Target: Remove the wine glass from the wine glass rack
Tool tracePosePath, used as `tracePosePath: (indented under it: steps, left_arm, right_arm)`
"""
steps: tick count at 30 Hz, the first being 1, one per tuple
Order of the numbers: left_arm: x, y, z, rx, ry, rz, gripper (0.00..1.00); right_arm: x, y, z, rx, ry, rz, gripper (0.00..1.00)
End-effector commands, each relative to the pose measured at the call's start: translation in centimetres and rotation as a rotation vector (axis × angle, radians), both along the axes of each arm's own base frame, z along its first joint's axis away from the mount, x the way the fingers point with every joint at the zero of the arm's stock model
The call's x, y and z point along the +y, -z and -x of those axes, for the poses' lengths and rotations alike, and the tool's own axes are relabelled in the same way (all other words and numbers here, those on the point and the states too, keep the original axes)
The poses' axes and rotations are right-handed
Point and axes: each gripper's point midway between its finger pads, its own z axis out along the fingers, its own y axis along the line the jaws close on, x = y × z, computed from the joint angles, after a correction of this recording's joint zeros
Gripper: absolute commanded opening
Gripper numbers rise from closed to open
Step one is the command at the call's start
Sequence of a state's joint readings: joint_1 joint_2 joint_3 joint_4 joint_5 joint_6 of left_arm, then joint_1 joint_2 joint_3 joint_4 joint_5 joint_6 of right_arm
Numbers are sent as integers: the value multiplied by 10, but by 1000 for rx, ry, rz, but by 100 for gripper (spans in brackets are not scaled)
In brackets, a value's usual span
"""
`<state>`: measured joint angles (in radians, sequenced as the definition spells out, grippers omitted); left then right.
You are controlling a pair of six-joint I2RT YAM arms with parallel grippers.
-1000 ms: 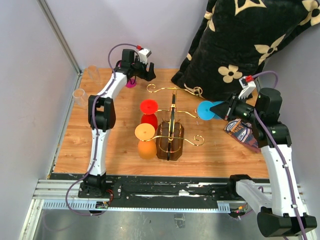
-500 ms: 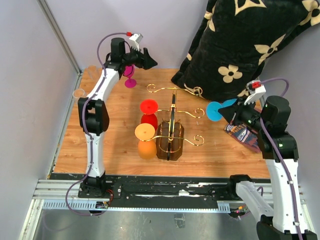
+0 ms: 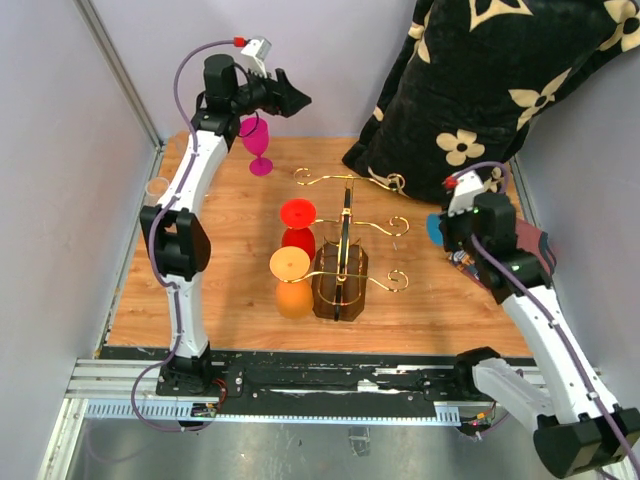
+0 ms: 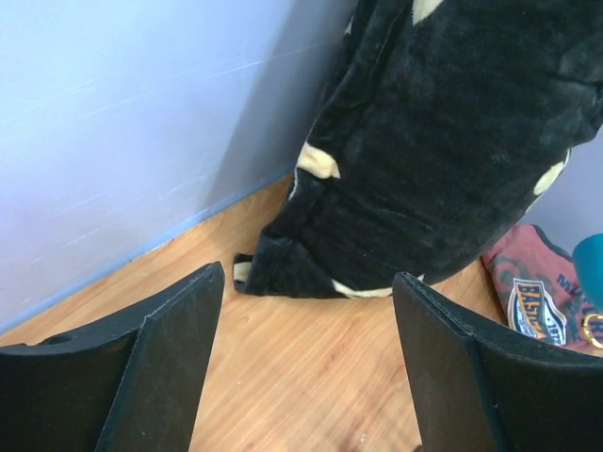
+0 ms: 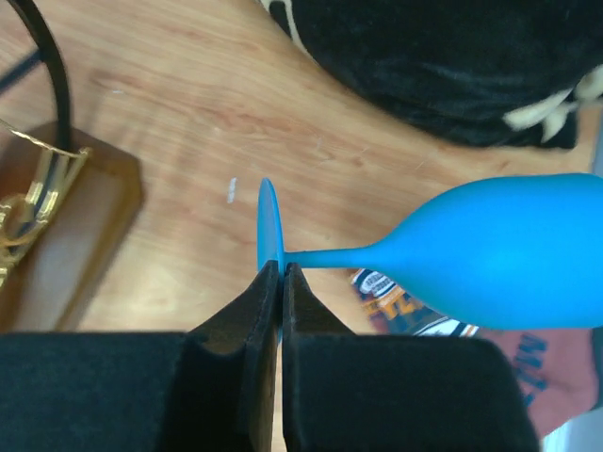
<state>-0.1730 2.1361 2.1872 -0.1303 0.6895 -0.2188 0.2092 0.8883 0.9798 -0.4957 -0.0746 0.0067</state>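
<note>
blue glass [image 5: 490, 268]: off the rack [image 3: 346, 215] now. A second ago right beside the right-hand scroll arm, since swung out toward the right edge of the tabletop [image 3: 220, 270], lying sideways in the air.
right pincer [image 5: 281, 273]: squeezed narrow on the rim of the blue glass's foot, bowl sticking out to the side.
left pincer [image 4: 309, 275]: spread wide, nothing in it, lifted up over the far left corner.
pink glass [image 3: 254, 135]: upright on the tabletop near the far left corner, let go.
meaning: probably just the set-down left for the blue one. Red glass [image 3: 297, 215] and orange glass [image 3: 289, 265] hanging on the rack's left side.
hidden: from above, blue glass almost all behind the right arm. Mostly pillow [image 4: 452, 141], wall and bare wood in the left wrist view. No clear landing spot showing under the glass.
</note>
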Motion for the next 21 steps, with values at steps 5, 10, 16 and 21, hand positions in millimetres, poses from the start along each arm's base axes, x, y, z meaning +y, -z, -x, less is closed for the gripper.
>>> tracePosePath:
  steps: [5,10,16,21]
  left_arm:
    - [20,-78,48,-110,-102,76,80]
    - [19,-79,55,-71,-93,98,78]
    - [20,-70,58,-49,-102,87,77]
    - [25,-70,58,-62,-127,42,78]
  right_arm:
    - [-42,13,-29,-357,33,603,1]
    - [-51,37,-28,-393,14,743,1]
    - [-56,86,-31,-313,-55,884,1]
    - [-58,105,-41,-257,-79,968,1]
